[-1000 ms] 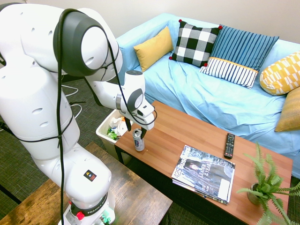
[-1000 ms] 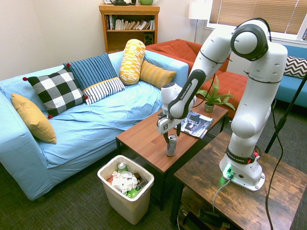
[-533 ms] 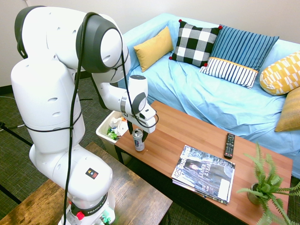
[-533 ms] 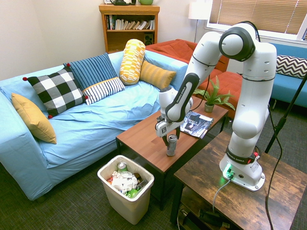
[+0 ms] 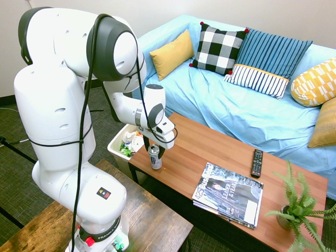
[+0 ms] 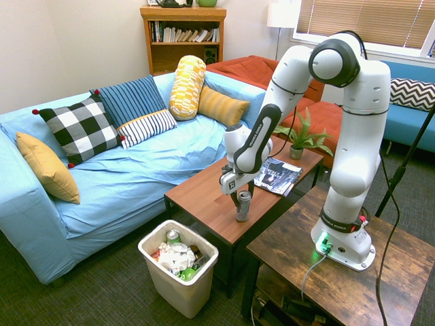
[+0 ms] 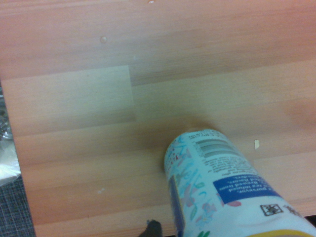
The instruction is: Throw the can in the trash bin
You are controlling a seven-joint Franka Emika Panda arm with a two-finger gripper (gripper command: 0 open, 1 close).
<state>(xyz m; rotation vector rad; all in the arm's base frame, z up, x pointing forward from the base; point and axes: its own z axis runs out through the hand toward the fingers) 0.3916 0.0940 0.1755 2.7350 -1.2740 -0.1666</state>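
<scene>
The can stands upright near the corner of the reddish wooden coffee table, at the end nearest the trash bin. My gripper hangs over the can, open, with one finger on each side of its top. From the other side, the can stands below the gripper. The wrist view shows the can close up, white with blue print, standing on the table top. The off-white trash bin sits on the floor just off the table's end. It holds crumpled rubbish and shows whole in the second exterior view.
A magazine, a black remote and a potted fern lie further along the coffee table. A blue sofa with several cushions runs behind it. A dark wooden side table bears the arm.
The arm's shoulder and upper links swung round, and the gripper came down slightly around the can's top. The can stayed where it was.
</scene>
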